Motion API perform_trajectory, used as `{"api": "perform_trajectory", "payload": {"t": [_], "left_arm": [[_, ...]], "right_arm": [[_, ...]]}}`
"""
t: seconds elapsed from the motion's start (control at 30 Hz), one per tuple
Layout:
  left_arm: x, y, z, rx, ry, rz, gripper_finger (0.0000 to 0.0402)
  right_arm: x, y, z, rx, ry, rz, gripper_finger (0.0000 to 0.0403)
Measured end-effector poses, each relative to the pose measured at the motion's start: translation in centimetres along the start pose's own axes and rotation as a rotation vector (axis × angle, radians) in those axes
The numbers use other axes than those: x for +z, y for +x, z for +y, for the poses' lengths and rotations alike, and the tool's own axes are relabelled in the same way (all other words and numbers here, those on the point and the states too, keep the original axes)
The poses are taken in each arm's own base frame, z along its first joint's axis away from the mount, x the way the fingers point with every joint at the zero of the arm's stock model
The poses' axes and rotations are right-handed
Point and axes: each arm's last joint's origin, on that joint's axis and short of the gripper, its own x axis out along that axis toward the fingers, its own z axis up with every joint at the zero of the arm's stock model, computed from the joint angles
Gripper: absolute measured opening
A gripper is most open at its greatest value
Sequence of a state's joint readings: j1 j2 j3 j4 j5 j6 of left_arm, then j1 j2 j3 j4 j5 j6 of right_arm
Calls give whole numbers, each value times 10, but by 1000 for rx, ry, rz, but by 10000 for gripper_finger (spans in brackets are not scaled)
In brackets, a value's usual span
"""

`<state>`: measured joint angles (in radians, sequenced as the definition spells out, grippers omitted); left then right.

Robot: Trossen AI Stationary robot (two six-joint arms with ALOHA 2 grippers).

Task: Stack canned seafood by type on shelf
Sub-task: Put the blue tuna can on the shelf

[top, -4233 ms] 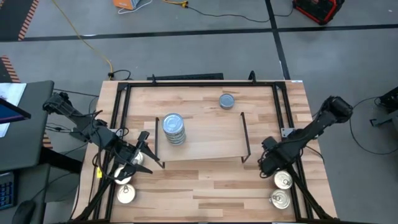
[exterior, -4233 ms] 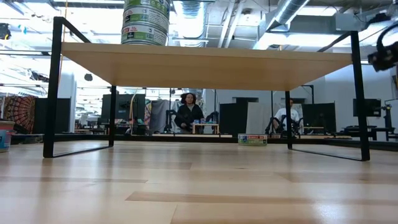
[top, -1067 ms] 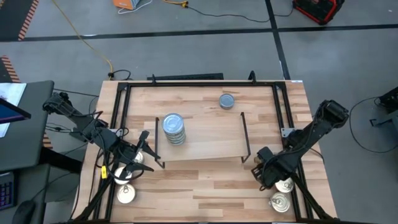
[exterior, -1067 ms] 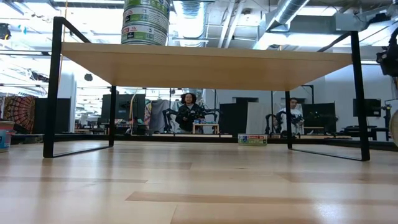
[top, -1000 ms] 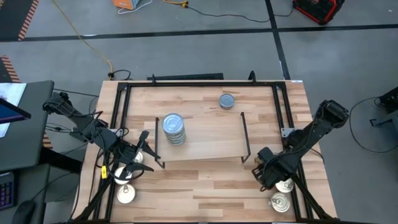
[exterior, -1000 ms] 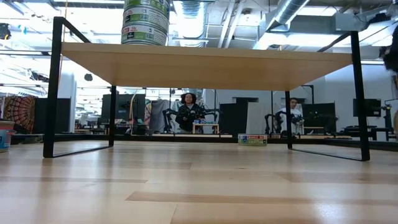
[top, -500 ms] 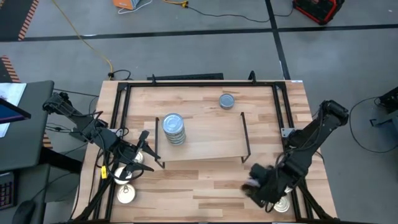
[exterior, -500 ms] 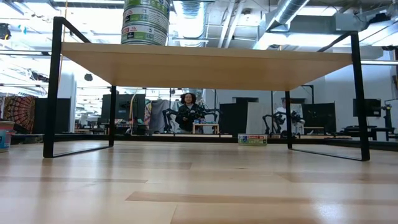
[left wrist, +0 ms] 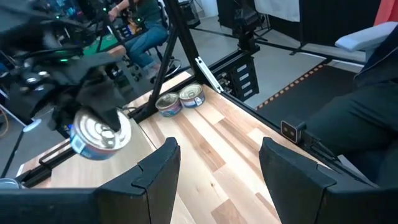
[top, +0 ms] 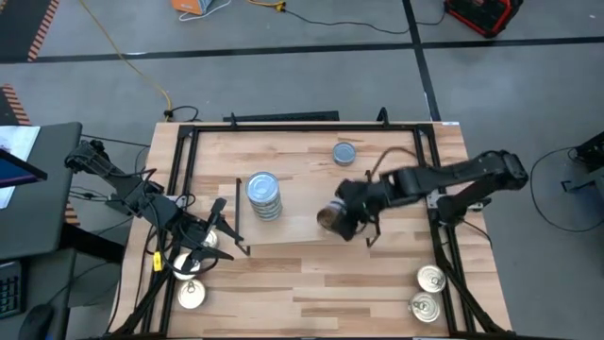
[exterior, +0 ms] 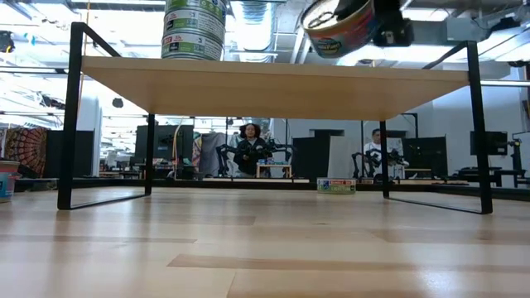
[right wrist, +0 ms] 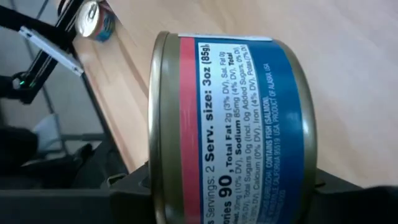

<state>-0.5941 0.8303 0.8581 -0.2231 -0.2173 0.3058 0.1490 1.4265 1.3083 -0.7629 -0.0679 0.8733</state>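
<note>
The shelf point(top: 300, 225) bears a stack of blue-grey tins point(top: 264, 195) on its left part; the stack's lower tins point(exterior: 194, 29) show in the low view. My right gripper point(top: 342, 215) reaches over the shelf's right part, shut on a silver-lidded tin point(top: 327, 220) with a blue and red label point(right wrist: 249, 124). My left gripper point(top: 219, 227) hovers open at the shelf's near left leg, nothing between its fingers point(left wrist: 158, 168). One blue-grey tin point(top: 345, 153) rests flat on the table beyond the shelf. My right gripper has the tin edgewise between its two fingers, the lid point(right wrist: 157, 118) turned toward one finger and the base toward the other. The tin itself hides where the pads meet it. The fingers slant down from the table's right. The tin point(exterior: 339, 25) hangs tilted, clear above the shelf top point(exterior: 248, 87).
Two silver-lidded tins point(top: 431, 278) point(top: 424, 305) lie at the table's near right corner. More silver tins point(top: 192, 295) lie near the left gripper. A black frame point(top: 302, 127) runs round the table. People sit in the room behind.
My right gripper has risen from the table's near right corner and swung toward the far left, turning as it went, until it stands over the shelf's right part. The silver-lidded tin has gone with it, lifted clear and tilted.
</note>
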Motion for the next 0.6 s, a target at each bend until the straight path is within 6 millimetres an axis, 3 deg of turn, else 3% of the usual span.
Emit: {"api": "perform_trajectory", "payload": {"t": [0.3,0.6], "left_arm": [[0,0,0,-1,-3,2,210],[0,0,1,30,4,8,210]], "right_arm": [[34,-6,-33,49,74,36,219],[35,-7,-33,97,165,74,304]]}}
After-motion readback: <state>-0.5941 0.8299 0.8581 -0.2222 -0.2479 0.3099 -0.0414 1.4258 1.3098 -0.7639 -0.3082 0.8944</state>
